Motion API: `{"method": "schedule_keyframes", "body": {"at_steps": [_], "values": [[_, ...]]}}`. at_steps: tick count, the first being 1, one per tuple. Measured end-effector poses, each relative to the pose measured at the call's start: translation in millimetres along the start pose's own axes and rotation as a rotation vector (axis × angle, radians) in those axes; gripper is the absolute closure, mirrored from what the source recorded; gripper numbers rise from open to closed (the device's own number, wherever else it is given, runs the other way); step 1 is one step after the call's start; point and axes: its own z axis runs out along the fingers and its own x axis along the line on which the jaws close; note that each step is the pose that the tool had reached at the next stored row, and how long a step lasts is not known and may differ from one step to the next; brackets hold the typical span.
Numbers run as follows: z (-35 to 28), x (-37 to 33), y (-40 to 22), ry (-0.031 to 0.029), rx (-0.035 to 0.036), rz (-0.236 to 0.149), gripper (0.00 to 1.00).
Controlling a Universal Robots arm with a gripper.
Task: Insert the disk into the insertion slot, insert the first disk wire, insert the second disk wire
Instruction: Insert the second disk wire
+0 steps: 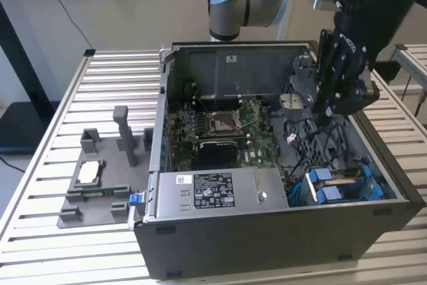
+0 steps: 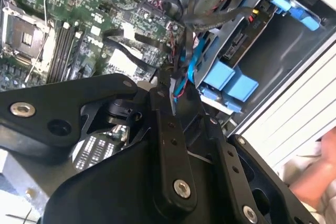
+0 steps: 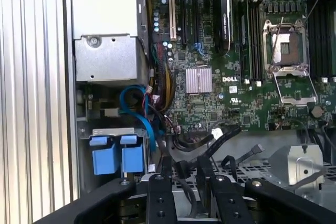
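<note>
In the exterior view, an open computer case (image 1: 267, 245) is seen lying on a slatted desk (image 1: 67, 98), with a grey fixture (image 1: 100, 188) set beside it toward the exterior view's left. Inside the case, a motherboard (image 1: 227, 131) is exposed, and a silver power-supply box (image 1: 220, 191) carrying printed labels is mounted along the near wall. The disk (image 1: 329, 188) is seated in the insertion slot (image 1: 348, 177) at the near corner toward the exterior view's right, its blue end tabs facing inward. The gripper (image 1: 325, 117) is lowered into the case behind the slot, among loose black cables (image 1: 313, 145). In the second wrist view, the disk's blue tabs (image 2: 231, 80) are seen just beyond the gripper (image 2: 184, 106), with thin red and blue wires (image 2: 185, 72) bunched between them. In the first wrist view, the fingers (image 3: 159, 192) are held apart with a clear gap, nothing being clamped; black cables (image 3: 210, 142) are seen past that gap. A blue cable (image 3: 134, 103) is looped beside the slot, and white lettering is printed on the board near a finned heat sink (image 3: 198, 80).
</note>
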Motion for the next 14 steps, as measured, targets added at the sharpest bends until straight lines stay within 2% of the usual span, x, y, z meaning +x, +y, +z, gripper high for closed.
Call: {"method": "schedule_keyframes", "body": {"at_steps": [3, 9, 11, 14], "values": [[3.5, -1.6, 2.5, 0.0019, 0.0108, -0.008, 0.67], [3.9, -1.5, 4.4, 0.0056, 0.0116, -0.015, 0.67], [4.1, -1.6, 4.4, 0.0120, 0.0119, -0.014, 0.67], [4.3, -1.5, 4.4, 0.0173, 0.0123, -0.014, 0.67]]}}
